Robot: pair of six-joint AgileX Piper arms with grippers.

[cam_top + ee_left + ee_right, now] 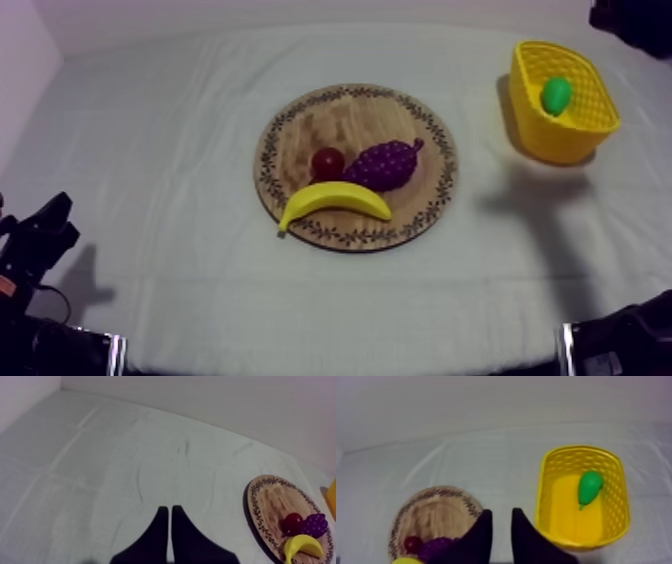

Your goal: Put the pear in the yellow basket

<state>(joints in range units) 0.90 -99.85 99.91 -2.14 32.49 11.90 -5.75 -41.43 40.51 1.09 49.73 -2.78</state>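
Your right hand (501, 511) hangs above the worktop (180, 250) with its two black fingers (478, 538) set apart and nothing between them, so it grips nothing. The pear (589, 488) lies inside the yellow basket (548, 476), on the basket's floor. It is ahead of that hand, off to the side of one finger and clear of the fingertips. The wooden board (310, 125) sits off to the hand's other side, close by the other finger and well apart from the basket. On the board you have a banana (335, 200), a bunch of grapes (385, 163) and a small red fruit (327, 162). The red fruit sits just beside the grapes, and the banana lies close against both, along the board's patterned rim. Your left hand (169, 508) is over bare grey-white cloth (100, 466), its own fingers (155, 541) pressed together into a narrow wedge with nothing held. From that hand the board lies ahead and off to one side, well apart, with plain cloth between the two.
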